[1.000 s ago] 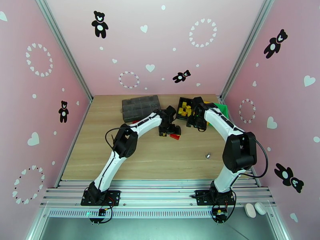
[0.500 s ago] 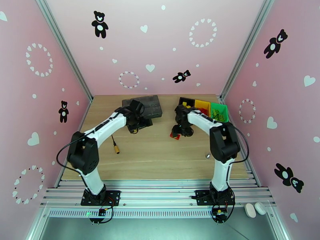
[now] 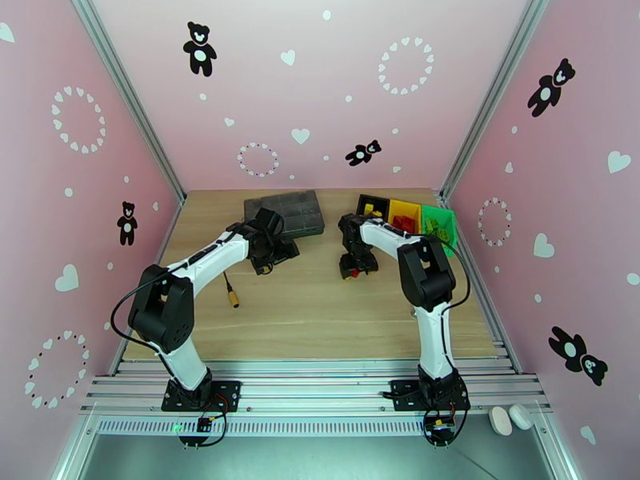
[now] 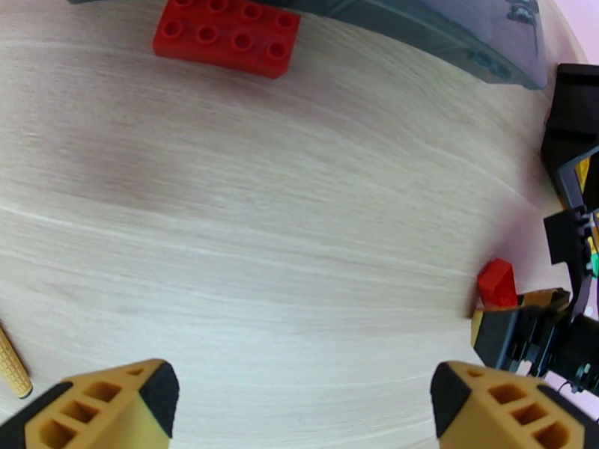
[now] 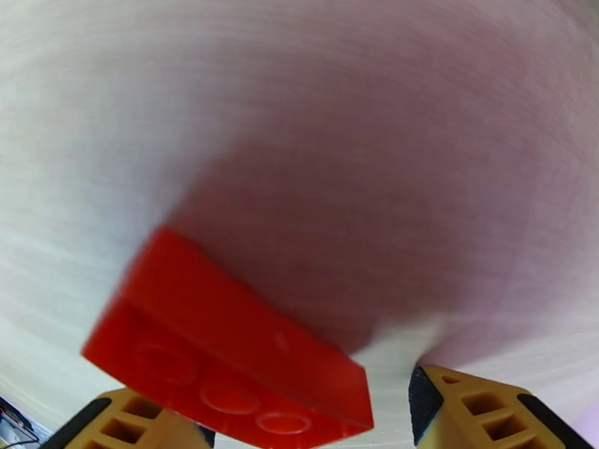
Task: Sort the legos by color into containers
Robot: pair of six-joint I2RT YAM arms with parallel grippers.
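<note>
Right wrist view is showing a glossy red studded brick [image 5: 224, 346] lying on the pale wood-grain worktop [image 5: 337, 84]. It is sitting just ahead of the right end effector [image 5: 299, 409], whose orange-and-black fingers are standing apart, with the brick close to one finger and clear of the other. Left wrist view is showing the left end effector [image 4: 307, 402] spread wide over bare wood, well apart from an eight-stud red brick [image 4: 227, 33] just beside the smoky grey organizer box [image 4: 419, 24]. Black, yellow and green plastic bins [image 3: 406, 202] are sitting at the worktop's far right corner.
</note>
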